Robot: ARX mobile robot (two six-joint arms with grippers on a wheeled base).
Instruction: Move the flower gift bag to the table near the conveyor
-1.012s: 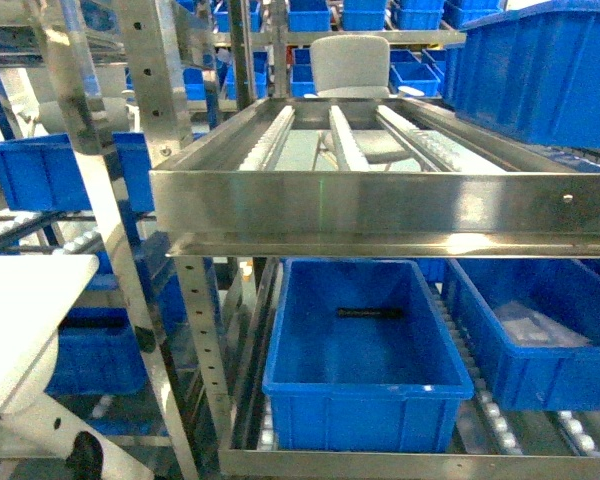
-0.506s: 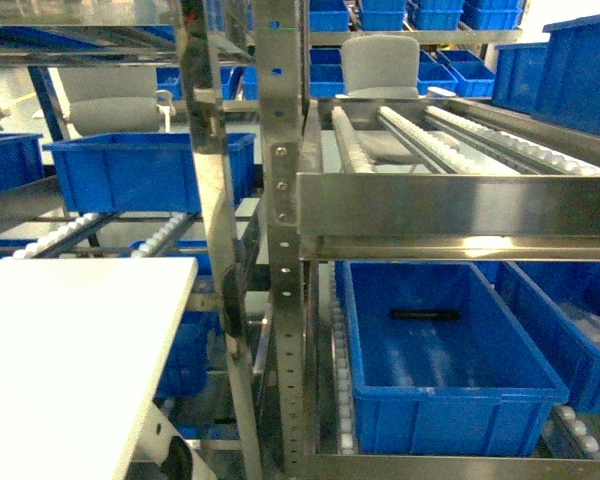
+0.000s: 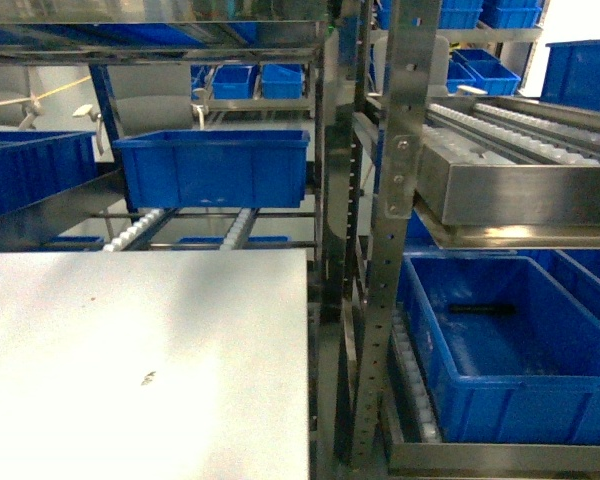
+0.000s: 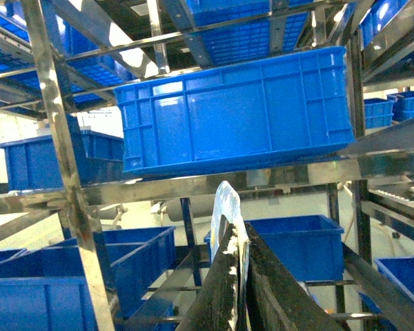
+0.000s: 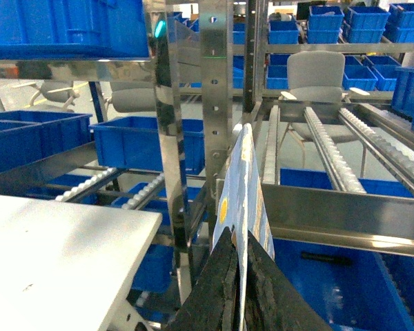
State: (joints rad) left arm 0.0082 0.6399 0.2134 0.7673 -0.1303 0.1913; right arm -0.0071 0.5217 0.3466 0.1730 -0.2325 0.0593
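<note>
The flower gift bag [image 5: 245, 179] shows edge-on as a thin light-blue sheet with a yellow dot, standing up between my right gripper's [image 5: 239, 232] black fingers, which are shut on it. In the left wrist view a pale blue edge of the same bag [image 4: 223, 204] rises from my left gripper [image 4: 238, 227], also shut on it. The white table [image 3: 130, 340] fills the lower left of the head view, with a small dark speck on it, and it appears again at the lower left of the right wrist view [image 5: 55, 241]. The steel conveyor [image 3: 500, 130] with white rollers stands to its right. Neither gripper shows in the head view.
A steel upright post [image 3: 395, 230] stands between the table's right edge and the racking. Blue bins sit on the racks: one behind the table [image 3: 212, 167], one low at right [image 3: 510, 350], one overhead in the left wrist view [image 4: 234, 110]. Grey chairs stand behind.
The head view has swung left: the racking and lower blue bin slid to the right, and the white table now covers much more of the lower left.
</note>
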